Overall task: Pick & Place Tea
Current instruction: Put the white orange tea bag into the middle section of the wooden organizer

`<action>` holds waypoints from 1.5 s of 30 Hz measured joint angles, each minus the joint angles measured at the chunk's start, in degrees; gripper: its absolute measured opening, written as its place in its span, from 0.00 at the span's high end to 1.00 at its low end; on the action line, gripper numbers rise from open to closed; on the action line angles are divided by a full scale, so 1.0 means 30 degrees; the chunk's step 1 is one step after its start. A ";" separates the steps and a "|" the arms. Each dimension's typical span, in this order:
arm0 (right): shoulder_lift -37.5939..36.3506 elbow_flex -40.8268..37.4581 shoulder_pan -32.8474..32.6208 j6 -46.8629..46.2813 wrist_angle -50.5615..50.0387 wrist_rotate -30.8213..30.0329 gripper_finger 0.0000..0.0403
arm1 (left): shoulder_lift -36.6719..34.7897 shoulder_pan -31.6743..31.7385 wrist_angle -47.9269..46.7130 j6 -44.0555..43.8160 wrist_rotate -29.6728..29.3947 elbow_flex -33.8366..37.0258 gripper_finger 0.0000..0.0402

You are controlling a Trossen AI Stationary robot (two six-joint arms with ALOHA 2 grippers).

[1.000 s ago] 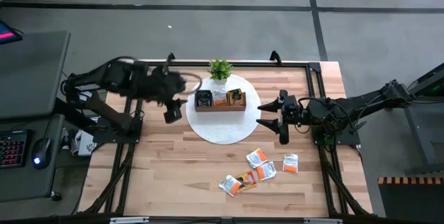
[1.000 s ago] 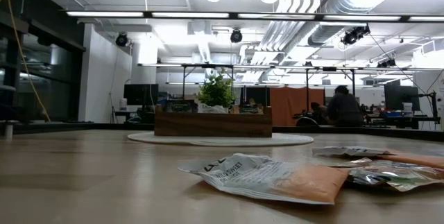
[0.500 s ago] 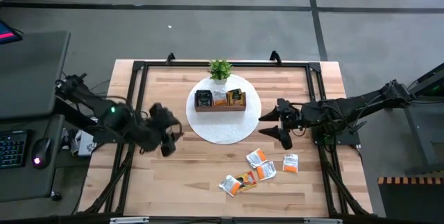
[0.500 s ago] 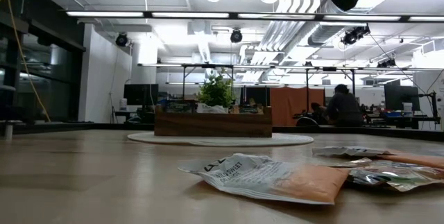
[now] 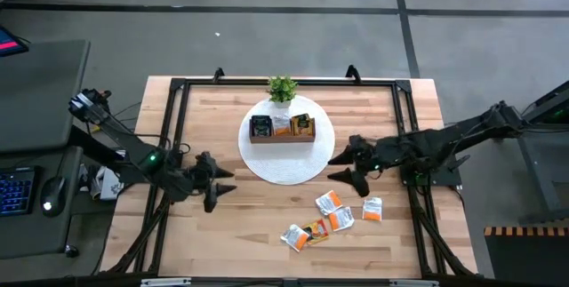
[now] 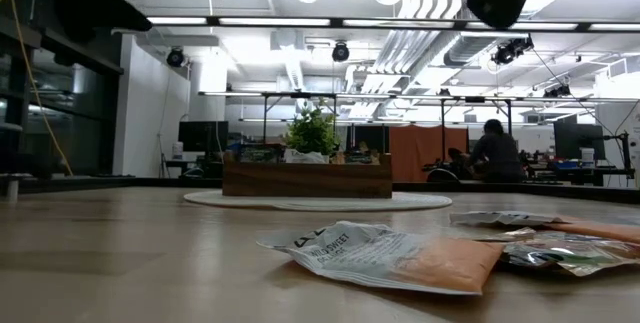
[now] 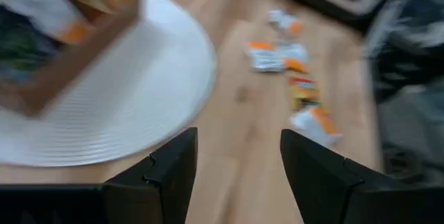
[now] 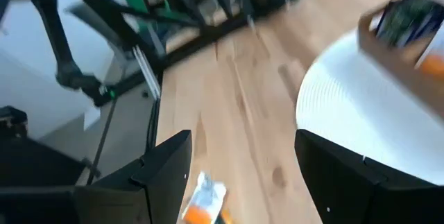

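Observation:
Several loose tea sachets, orange and white, (image 5: 331, 216) lie flat on the wooden table near its front right; the low view shows them (image 6: 390, 256) close up. More sachets stand in the brown wooden tray (image 5: 282, 128), which sits on a round white mat (image 5: 286, 164). My left gripper (image 5: 220, 189) hovers open above the table left of the mat, with the mat and sachets (image 7: 288, 50) ahead of it. Right of the mat my right gripper (image 5: 342, 170) hangs open above the table, just beyond the loose sachets.
A small green potted plant (image 5: 282, 89) stands at the mat's far edge behind the tray. A black frame (image 5: 267, 82) runs around the table top. Bare wood lies between my left gripper and the loose sachets. People sit in the room beyond (image 6: 495, 153).
My left gripper has swung from beside the tray's left end toward the table's near edge and down, rolling as it went, still open. My right gripper has rolled and tipped a little, sinking slightly. The sachets and tray have stayed where they were.

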State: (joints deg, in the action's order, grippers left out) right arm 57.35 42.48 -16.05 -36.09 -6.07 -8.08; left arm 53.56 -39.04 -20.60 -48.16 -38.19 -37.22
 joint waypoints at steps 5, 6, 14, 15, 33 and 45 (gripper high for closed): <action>0.2373 0.0000 -0.0548 -0.1136 0.0300 0.0683 0.37 | -0.1403 -0.0001 0.5862 0.1149 0.2040 0.3709 0.52; 0.2812 0.0000 -0.0652 -0.1396 0.0356 0.0870 0.37 | -0.1581 0.0002 0.6367 0.1256 0.2139 0.4237 0.53; 0.5830 0.0068 -0.1447 -0.3003 0.1908 0.2055 0.37 | -0.3678 0.0021 0.7554 0.1421 0.1910 0.6989 0.66; 0.6294 0.0250 -0.1555 -0.2995 0.1918 0.2343 0.37 | -0.3910 0.0021 0.7531 0.1322 0.1913 0.7136 0.67; 1.4854 0.6070 -0.2801 0.0354 -0.0257 0.4800 0.37 | -0.5196 0.0021 0.5814 0.0952 0.0539 0.7645 0.71; 1.8465 1.0843 -0.2337 0.5529 -0.4934 0.3276 0.37 | -0.5196 0.0014 0.5690 0.0947 0.0604 0.7645 0.71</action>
State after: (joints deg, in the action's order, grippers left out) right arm 112.75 75.01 -23.06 -19.50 -20.87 1.75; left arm 37.98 -39.00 -3.53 -45.32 -36.37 -14.28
